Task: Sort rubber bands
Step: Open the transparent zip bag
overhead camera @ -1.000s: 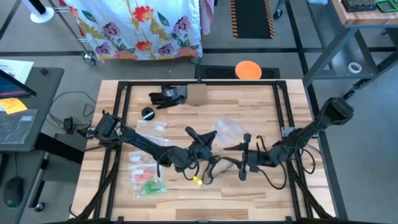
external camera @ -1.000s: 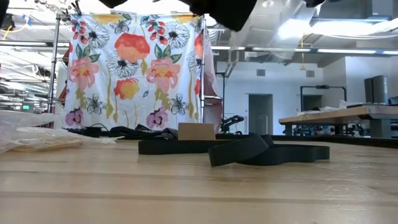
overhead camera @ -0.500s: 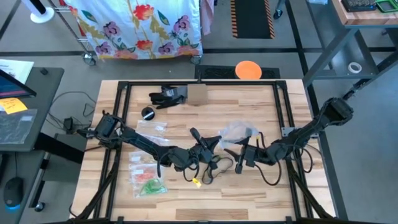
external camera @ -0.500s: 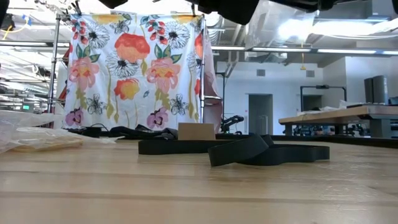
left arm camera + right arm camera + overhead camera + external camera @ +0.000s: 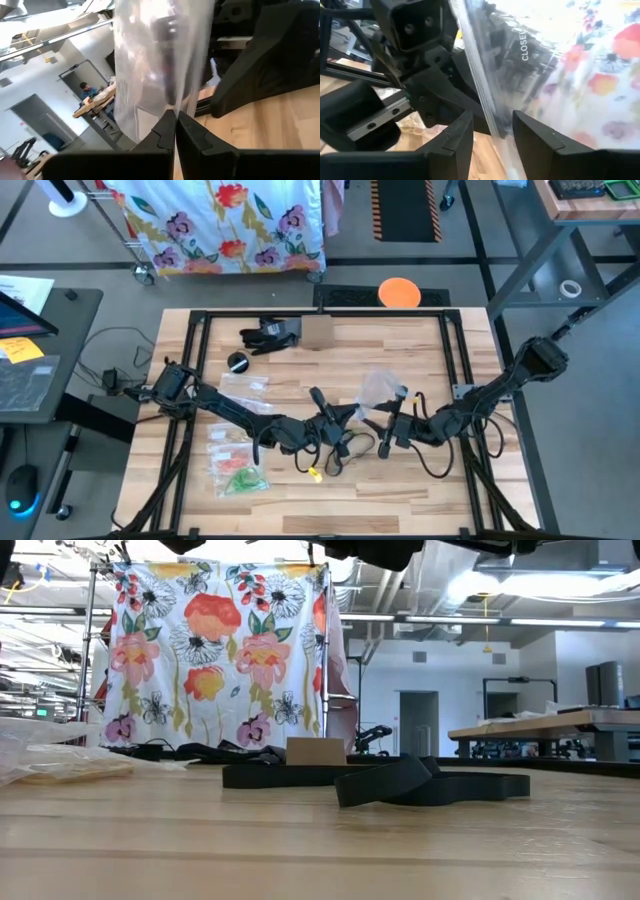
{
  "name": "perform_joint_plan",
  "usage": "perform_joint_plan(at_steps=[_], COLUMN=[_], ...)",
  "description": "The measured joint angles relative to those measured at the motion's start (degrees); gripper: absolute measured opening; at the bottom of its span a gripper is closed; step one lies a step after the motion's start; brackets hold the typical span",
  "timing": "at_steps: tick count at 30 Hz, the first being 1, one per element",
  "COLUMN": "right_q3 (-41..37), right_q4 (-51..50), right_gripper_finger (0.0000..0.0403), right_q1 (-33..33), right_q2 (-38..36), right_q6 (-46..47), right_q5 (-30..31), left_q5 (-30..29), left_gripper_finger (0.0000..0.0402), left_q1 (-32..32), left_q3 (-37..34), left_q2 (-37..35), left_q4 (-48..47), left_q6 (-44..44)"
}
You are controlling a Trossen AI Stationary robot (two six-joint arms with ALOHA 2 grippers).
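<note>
Near the desk's middle: both arms meet over a clear plastic bag (image 5: 378, 390) lifted between them.
Left pincer (image 5: 333, 418): closed on the lower edge of the clear plastic bag; in the left wrist view its two fingers (image 5: 165, 131) stand pressed together with the film rising from them.
Right pincer (image 5: 397, 420): its fingers stand apart, one on each side of the bag's edge; in the right wrist view the film passes through the gap, and I cannot tell if they press on it.
Desk (image 5: 470, 490): pale wood inside a black frame; the near right part and the far right part are bare, so there is room there.
Left side of the desk: more clear bags (image 5: 245, 383) lie flat, near the left arm.
Rubber bands (image 5: 241, 476): a small heap of green and red-orange loops inside a flat bag at the near left; single loops are too small to tell apart.
Yellow bit (image 5: 315, 472): is on the left arm's cable just near the pincers; what it is I cannot tell.
Far edge: a cardboard box (image 5: 316, 331), a dark glove-like thing (image 5: 268, 334) and a small black round thing (image 5: 238, 362).
Black straps (image 5: 400, 781): the low view shows them lying flat on the wood, with the flowered cloth (image 5: 220, 650) behind.
High view only: the orange disc (image 5: 399, 292) on the floor beyond the desk.
</note>
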Motion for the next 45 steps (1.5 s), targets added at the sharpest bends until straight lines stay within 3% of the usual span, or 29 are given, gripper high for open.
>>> perform_joint_plan(at_steps=[7,16,22,32,40,45], right_q3=[0.0,0.0,0.0,0.0,0.0,0.0], right_q4=[0.05,0.11,2.89,5.58,5.3,5.21], right_gripper_finger=[0.0118,0.0007,0.0002,0.0001,0.0,0.0], right_q1=[-0.79,-0.04,2.59,4.02,4.0,4.02], right_q2=[0.0,0.0,0.04,0.04,0.02,0.02], right_q6=[0.18,-1.55,-4.42,-5.6,-5.57,-5.55], right_q5=[-0.04,0.41,11.71,22.04,27.26,27.1], left_q5=[1.92,0.38,-4.56,-5.37,-5.43,-0.56], left_gripper_finger=[0.0,0.0,0.0,0.0,0.0,0.0], left_q1=[0.0,-0.05,-0.02,-0.09,-0.07,-0.07], left_q3=[0.0,0.0,0.0,0.0,0.0,0.0], left_q2=[0.0,0.0,0.0,0.0,0.0,0.0], left_q4=[-0.28,-0.78,0.32,0.74,0.65,-0.35], left_q6=[-0.67,-0.43,2.01,1.79,2.08,3.02])
